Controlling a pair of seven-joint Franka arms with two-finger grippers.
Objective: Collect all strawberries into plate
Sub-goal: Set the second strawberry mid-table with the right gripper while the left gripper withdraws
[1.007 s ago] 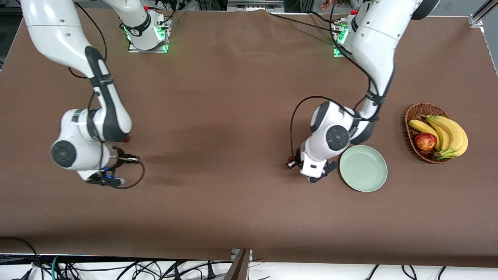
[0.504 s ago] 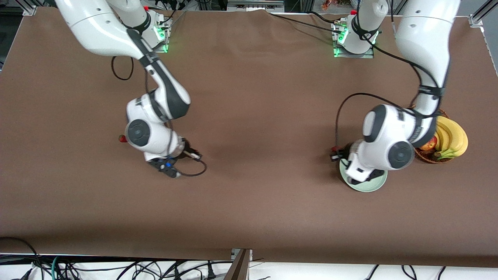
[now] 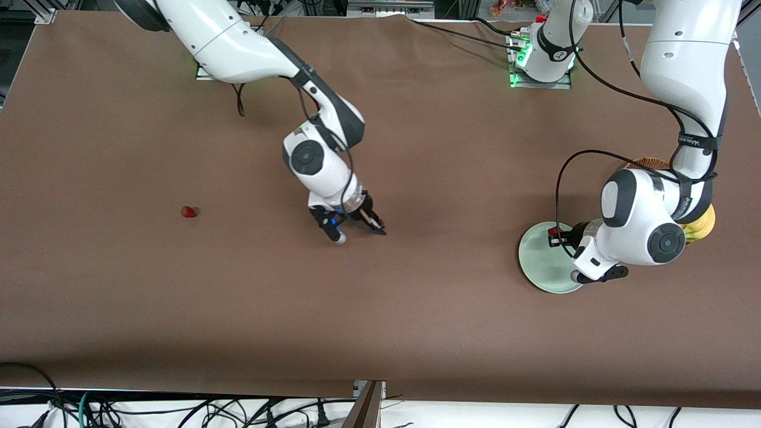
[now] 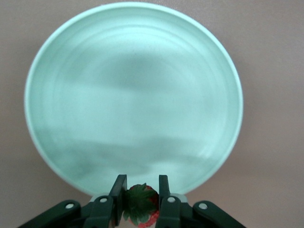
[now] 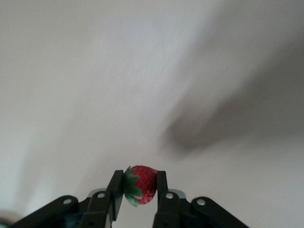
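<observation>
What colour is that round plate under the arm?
Pale mint green, plain and smooth; the plate shows best in the left wrist view.

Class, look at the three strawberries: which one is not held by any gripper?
The strawberry on the table, toward the right arm's end. The others sit between gripper fingers: one in the right gripper, one in the left gripper at the plate.

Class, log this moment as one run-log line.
left end effector: strawberry over plate | right end effector: holds strawberry | third strawberry: on table
</observation>
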